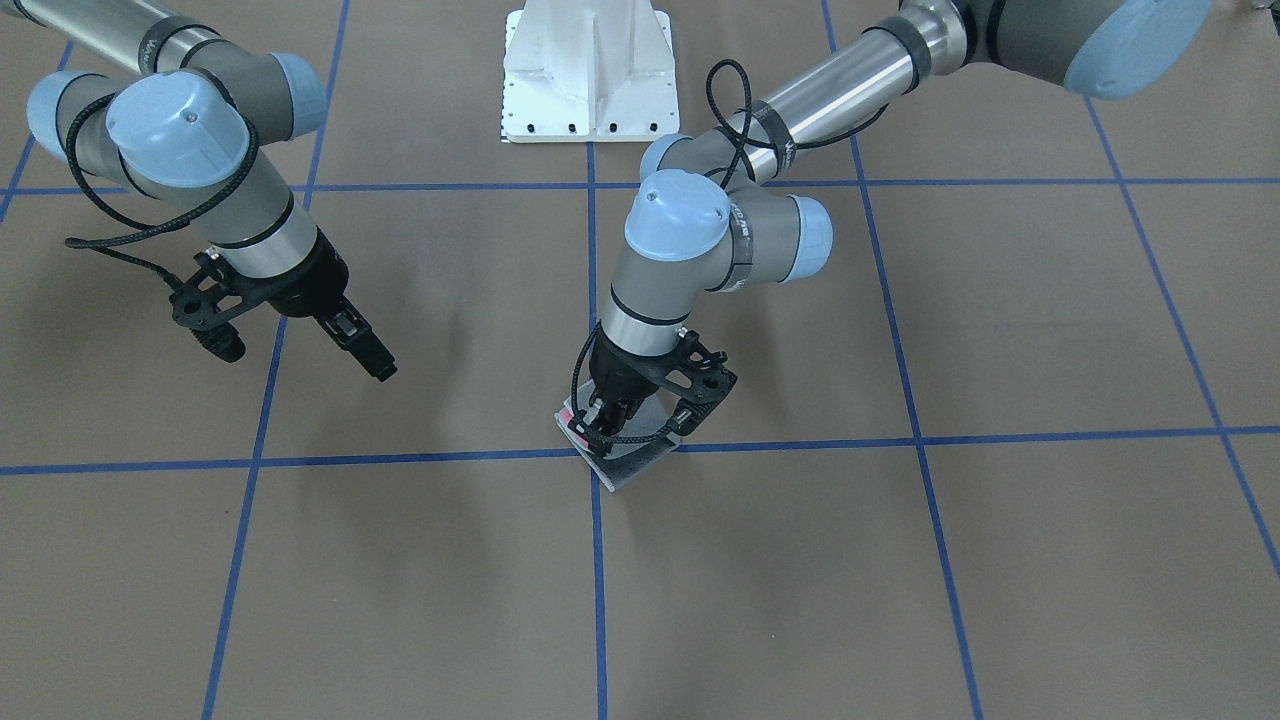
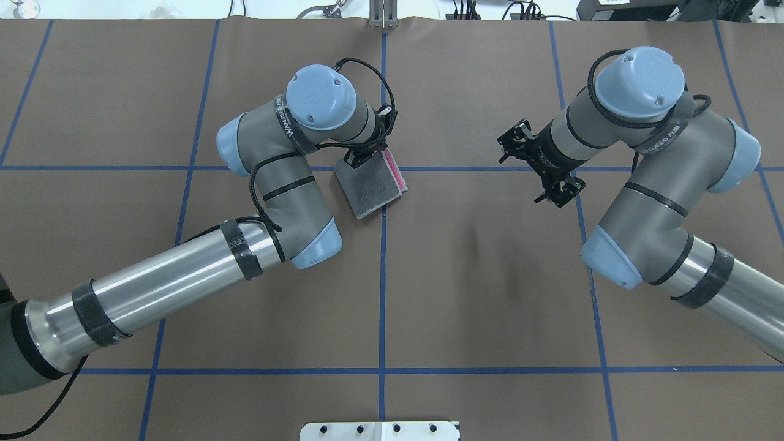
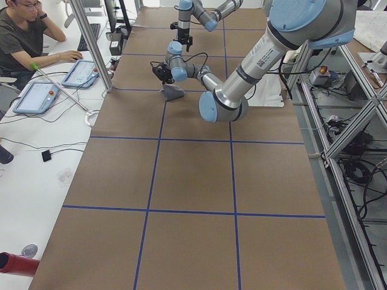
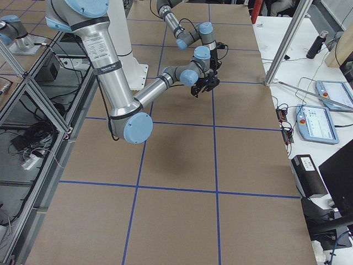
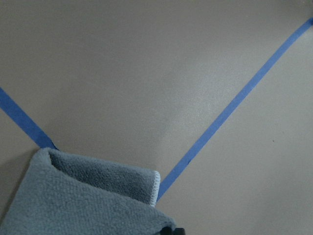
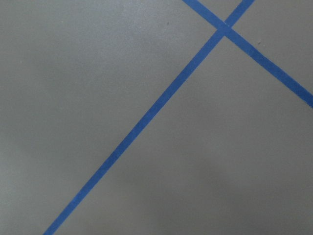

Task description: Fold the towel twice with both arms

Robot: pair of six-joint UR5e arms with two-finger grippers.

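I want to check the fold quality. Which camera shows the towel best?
Overhead exterior: the towel lies nearly uncovered, grey face up, pink edge showing. Front-facing has the left gripper over most of it; the left wrist sees one grey corner; exterior left shows it tiny; I can't make it out in the others.

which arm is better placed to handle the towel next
Left. The left claw is just above the far edge of the folded towel, while the right claw hangs well off to the side over bare table, touching nothing.
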